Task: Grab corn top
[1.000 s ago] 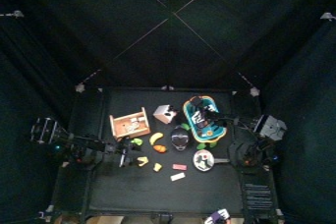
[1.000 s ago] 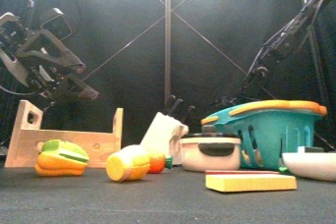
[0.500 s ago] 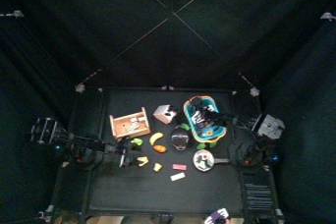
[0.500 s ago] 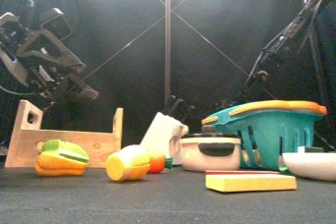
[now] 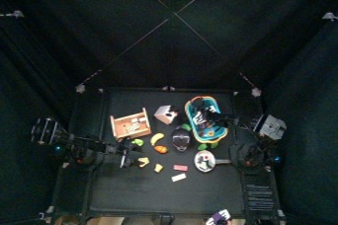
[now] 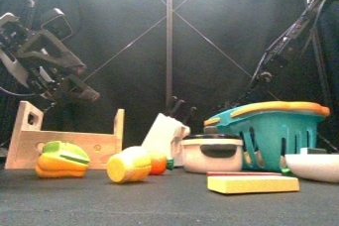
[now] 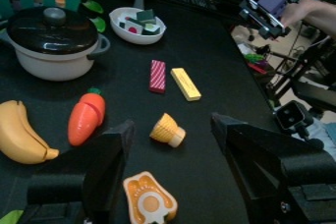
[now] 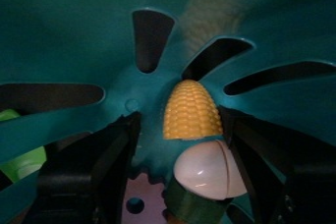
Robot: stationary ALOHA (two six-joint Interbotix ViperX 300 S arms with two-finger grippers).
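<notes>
The right gripper [image 8: 171, 184] stands with its jaws spread wide and empty, and the corn top [image 8: 192, 110] lies straight ahead between them, its tapered tip pointing away, resting on the floor of the teal basket [image 8: 79, 31] among the slotted walls. A white egg [image 8: 207, 167] sits just nearer the jaws, touching the corn's cut end, so it probably crowds the approach. The wide spread likely leaves room to straddle the corn before closing. The left gripper [image 7: 171, 154] hangs apart from the basket, jaws open and empty, short of a small yellow corn piece [image 7: 167, 129], with a carrot [image 7: 85, 116] beside one jaw.
</notes>
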